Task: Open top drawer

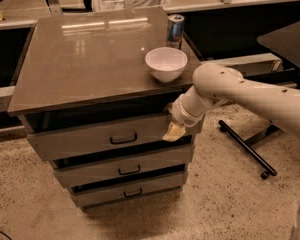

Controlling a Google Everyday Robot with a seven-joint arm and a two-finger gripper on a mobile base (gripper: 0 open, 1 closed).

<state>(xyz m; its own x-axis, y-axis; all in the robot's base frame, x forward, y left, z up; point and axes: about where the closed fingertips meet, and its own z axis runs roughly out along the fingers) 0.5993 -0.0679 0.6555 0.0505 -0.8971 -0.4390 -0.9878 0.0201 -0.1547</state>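
The top drawer (85, 140) is the widest grey front of a three-drawer cabinet, just under the brown top, with a small black loop handle (123, 139) at its centre. A dark gap shows between its front and the cabinet top. My gripper (174, 130) is at the right end of this drawer's front, well right of the handle, with its pale tip against the upper right corner. The white arm (250, 96) reaches in from the right.
A white bowl (166, 64) and a blue can (175, 30) stand on the cabinet top (90, 59) near its right edge. Two narrower drawers (125, 170) sit below. A black table leg with castors (247, 149) lies on the speckled floor to the right.
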